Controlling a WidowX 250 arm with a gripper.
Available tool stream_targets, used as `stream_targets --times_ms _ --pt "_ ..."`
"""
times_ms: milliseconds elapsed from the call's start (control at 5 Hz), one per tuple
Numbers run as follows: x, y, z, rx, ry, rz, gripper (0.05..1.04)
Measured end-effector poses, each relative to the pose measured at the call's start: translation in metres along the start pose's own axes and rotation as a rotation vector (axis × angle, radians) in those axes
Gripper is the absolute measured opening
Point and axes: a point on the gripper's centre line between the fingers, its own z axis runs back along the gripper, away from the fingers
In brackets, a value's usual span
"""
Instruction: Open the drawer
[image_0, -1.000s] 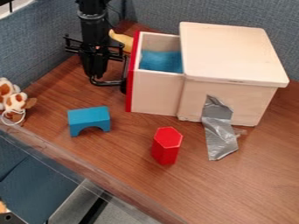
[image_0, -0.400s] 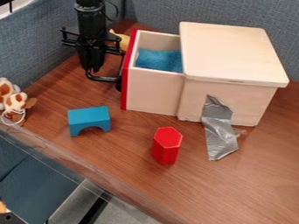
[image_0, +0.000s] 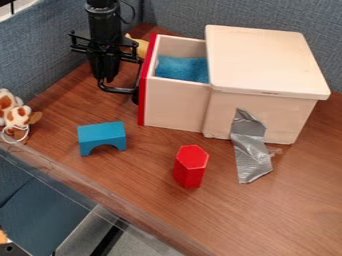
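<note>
- Blue-grey fabric walls (image_0: 53, 55) stand behind my gripper (image_0: 107, 78), and brown wood tabletop (image_0: 150, 200) lies below it.
- Just beside my gripper is the drawer (image_0: 175, 103), its red front (image_0: 143, 87) facing me and its black handle (image_0: 119, 90) curving round near my tips.
- Since the first frame, the drawer has slid a little farther out of the wooden box (image_0: 264, 60), and I have shifted slightly the same way; over the last short stretch neither of us has visibly moved.
- How far open my gripper is, I cannot tell, nor whether it clasps the handle or merely hooks it.
- Blue lining (image_0: 182, 69) shows inside, past the red front from me, so I judge the opening essentially achieved, with at most a small pull left.
- Nearer the camera than my gripper sit the blue arch block (image_0: 101, 136) and the red hexagonal block (image_0: 191, 167), both apart from the drawer.
- Next, I would come free of the handle gently; catching it could drag the drawer askew.
</note>
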Motion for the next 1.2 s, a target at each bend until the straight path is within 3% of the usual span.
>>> stream_targets --times_ms 400,600,1000,1200 --pt "-0.007 0.013 -0.005 0.006 0.017 0.030 0.203" --pt "-0.009 0.015 -0.004 0.015 0.035 -0.007 0.378" --pt "-0.005 0.011 0.002 0.027 0.035 -0.013 0.961" --pt "-0.007 0.005 0.002 0.016 0.048 -0.028 1.008"
